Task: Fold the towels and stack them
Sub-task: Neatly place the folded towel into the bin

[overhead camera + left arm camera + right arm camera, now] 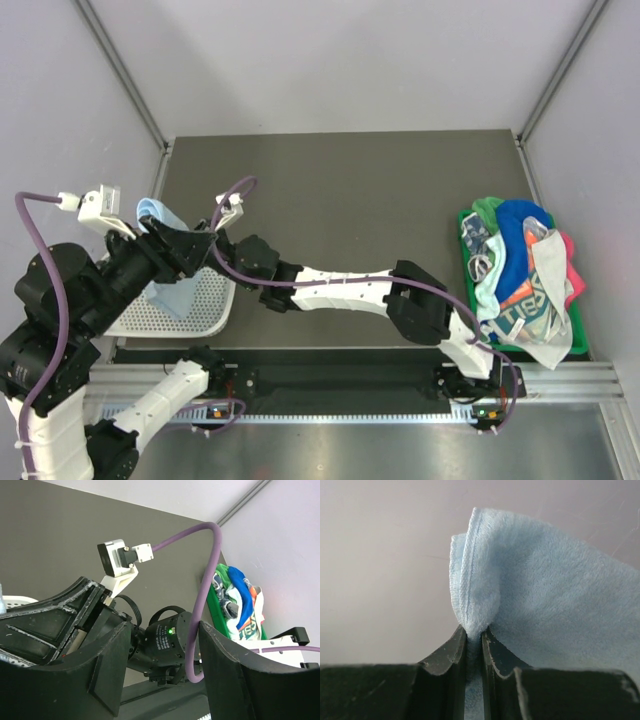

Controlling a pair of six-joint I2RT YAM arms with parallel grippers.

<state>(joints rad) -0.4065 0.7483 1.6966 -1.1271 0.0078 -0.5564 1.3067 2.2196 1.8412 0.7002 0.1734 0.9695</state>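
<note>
Right tool (474, 630) clamped on the hemmed edge of the pale blue towel (545, 580), which hangs just above the white mesh basket (205, 310); left tool (165, 670) alongside, jaws apart, empty; terry judged light and limp, best pinched at corners; other towels (520, 270) heaped in the green tray (581, 330), well right of the basket.

pale blue towel (157, 211) half hidden, basket (205, 303) part-covered

~6 towels (522, 262), 1 bskt (205, 300), 1 tray (579, 325)
</note>
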